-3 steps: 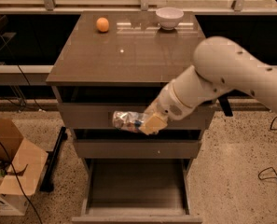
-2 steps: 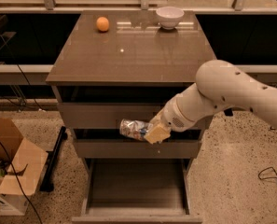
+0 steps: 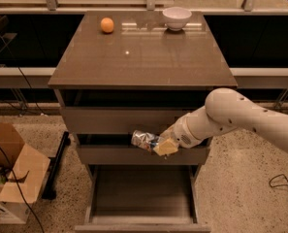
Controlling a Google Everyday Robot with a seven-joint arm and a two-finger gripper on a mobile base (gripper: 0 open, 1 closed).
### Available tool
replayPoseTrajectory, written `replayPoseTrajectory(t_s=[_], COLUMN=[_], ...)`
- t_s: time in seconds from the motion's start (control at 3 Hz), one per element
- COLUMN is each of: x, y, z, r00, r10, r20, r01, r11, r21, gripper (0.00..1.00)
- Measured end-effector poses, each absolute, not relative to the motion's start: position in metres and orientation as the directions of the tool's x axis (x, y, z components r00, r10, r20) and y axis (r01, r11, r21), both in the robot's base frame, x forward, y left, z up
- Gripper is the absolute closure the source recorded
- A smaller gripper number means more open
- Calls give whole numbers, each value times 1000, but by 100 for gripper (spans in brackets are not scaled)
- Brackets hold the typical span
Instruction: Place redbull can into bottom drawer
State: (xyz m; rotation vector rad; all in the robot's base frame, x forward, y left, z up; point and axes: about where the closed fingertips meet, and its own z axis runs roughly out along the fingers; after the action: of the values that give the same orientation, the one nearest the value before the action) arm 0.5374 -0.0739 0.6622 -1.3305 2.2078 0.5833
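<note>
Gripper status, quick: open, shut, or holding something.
Gripper: closed on the can, in front of the middle drawer, above the open bottom drawer.

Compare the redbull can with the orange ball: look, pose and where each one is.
The redbull can is silver, shiny and crinkled; the orange ball is smooth, round and orange. The can lies sideways in the air, clamped in the gripper in front of the drawer fronts, above the open bottom drawer; the ball rests free on the cabinet top, near its far left corner. Both are small.
</note>
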Motion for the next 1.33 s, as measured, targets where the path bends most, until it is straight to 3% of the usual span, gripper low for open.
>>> replayPoseTrajectory(t_s=[0.67, 1.33], x=[545, 531], y=[-56, -59], z=[605, 480], r00=[-465, -625], r10=[-618, -504], r20=[-634, -596], r01=[-859, -757], r11=[487, 577], r21=[156, 307], gripper=[100, 100])
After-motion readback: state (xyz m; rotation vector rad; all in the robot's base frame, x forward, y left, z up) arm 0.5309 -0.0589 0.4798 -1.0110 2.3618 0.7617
